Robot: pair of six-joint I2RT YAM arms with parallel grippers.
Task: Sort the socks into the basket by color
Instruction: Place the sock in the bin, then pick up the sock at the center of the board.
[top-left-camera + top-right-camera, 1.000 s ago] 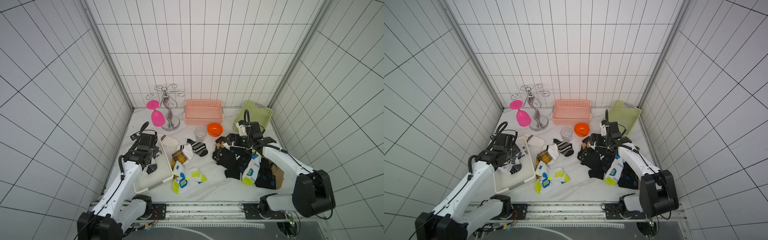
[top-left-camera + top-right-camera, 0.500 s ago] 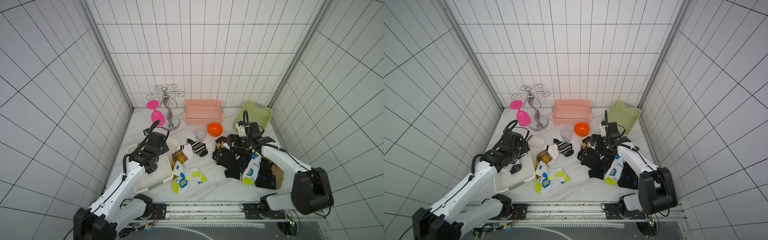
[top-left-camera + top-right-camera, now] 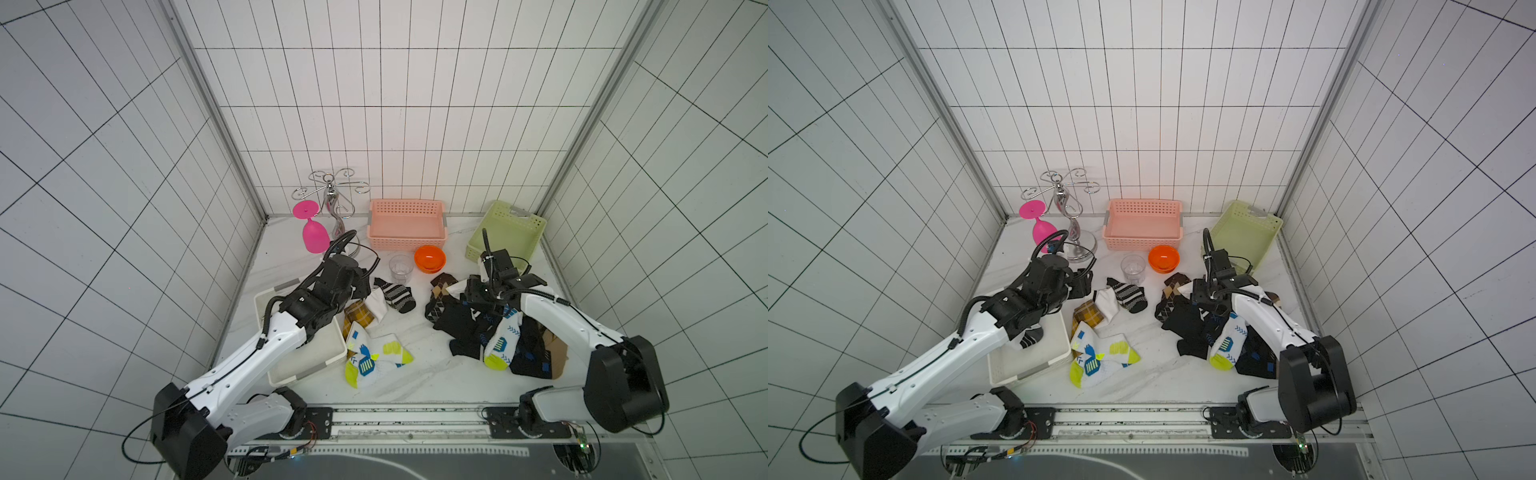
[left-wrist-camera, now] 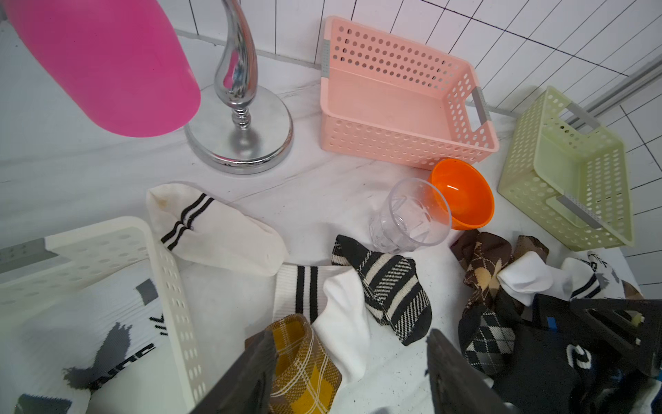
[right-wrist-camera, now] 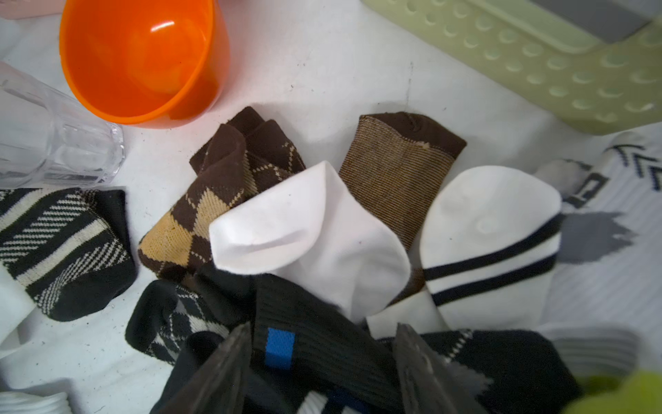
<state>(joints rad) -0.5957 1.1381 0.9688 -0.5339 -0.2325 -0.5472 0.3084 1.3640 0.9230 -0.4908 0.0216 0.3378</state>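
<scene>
My left gripper (image 3: 360,291) (image 4: 349,372) is open, low over a yellow plaid sock (image 4: 304,362) and a white sock with black stripes (image 4: 322,297), just beside the white basket (image 3: 316,370). That basket holds a white sock with grey marks (image 3: 1027,338). My right gripper (image 3: 476,302) (image 5: 322,362) sits in the dark pile of socks (image 3: 469,328), open, its fingers on either side of a black sock with a blue mark (image 5: 322,344). White, blue and neon-yellow socks (image 3: 370,357) lie in front. The pink basket (image 3: 407,224) and green basket (image 3: 505,235) are empty.
A pink goblet (image 3: 313,235) hangs upside down on a chrome rack (image 3: 332,199) at the back left. A clear cup (image 3: 400,267) and an orange bowl (image 3: 430,259) stand between the baskets and the socks. A black-and-cream striped sock (image 3: 397,293) lies by the cup.
My left arm has swung right, from above the white basket to over the plaid sock. My right gripper has stayed over the dark pile while its jaws have narrowed around the black sock.
</scene>
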